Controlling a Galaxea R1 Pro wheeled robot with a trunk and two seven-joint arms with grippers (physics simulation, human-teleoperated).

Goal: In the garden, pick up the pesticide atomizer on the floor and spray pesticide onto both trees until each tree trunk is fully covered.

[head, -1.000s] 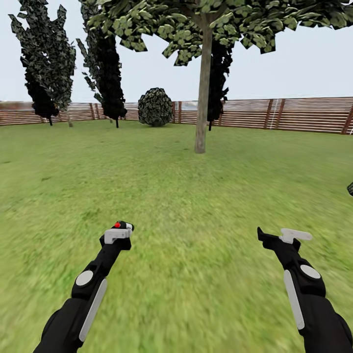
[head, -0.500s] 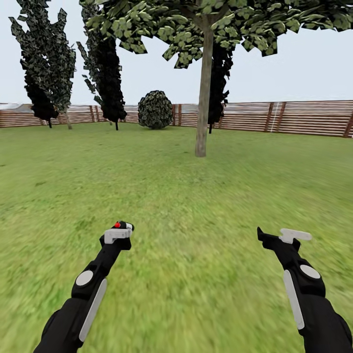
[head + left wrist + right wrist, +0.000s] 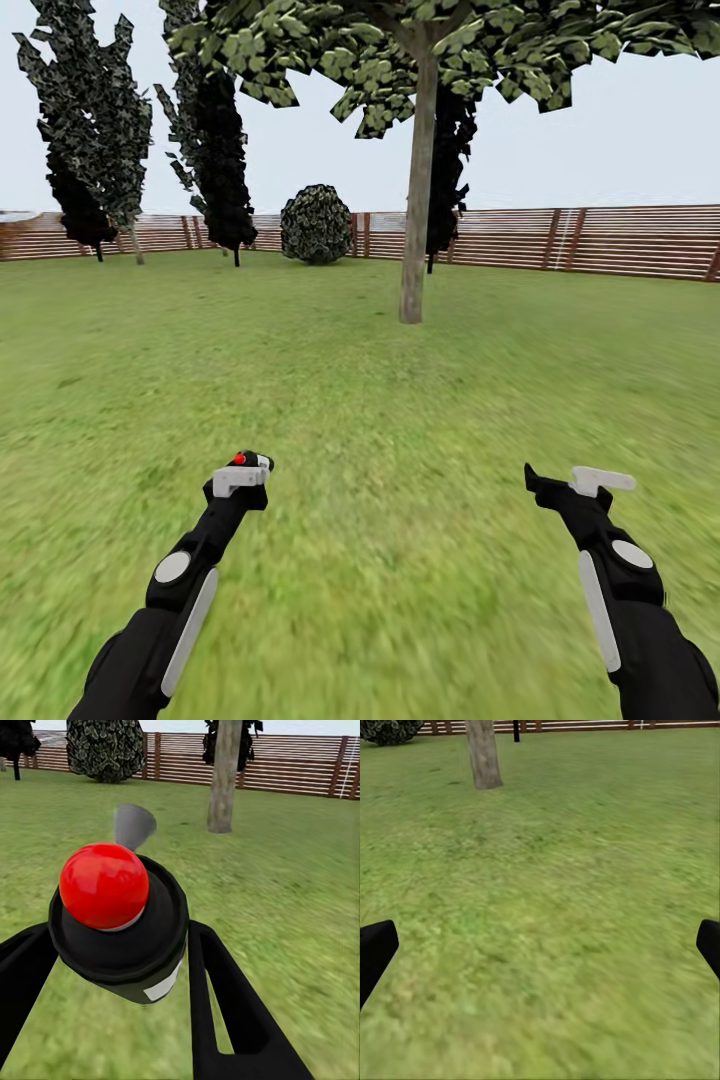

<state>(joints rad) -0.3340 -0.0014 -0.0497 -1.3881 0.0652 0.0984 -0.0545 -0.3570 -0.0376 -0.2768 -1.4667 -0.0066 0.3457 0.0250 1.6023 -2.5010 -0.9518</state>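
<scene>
The garden is a wide lawn: the floor (image 3: 400, 420) of rough, mottled green grass runs from the robot's arms out to a brown fence (image 3: 620, 240) of horizontal wooden slats that closes the far edge from 10 to 2 o'clock under a pale, flat sky. Near 12 o'clock stands a tree whose straight, bare grey-brown tree trunk (image 3: 417, 190) rises from the grass into blocky green leaves (image 3: 440, 45) overhead. At 10 and 11 o'clock, by the fence, two dark thin-trunked conifers (image 3: 90, 130) stand, and a round dark bush (image 3: 317, 223) sits between them and the trunk. The left gripper (image 3: 240, 478), at 7 o'clock, is clenched around the pesticide atomizer (image 3: 120, 922), a small black sprayer with a red dot on top and a pale strip on its side, held off the grass between the black fingers (image 3: 225, 1012). The right gripper (image 3: 575, 485), at 5 o'clock, is spread wide with only grass between its fingers.
</scene>
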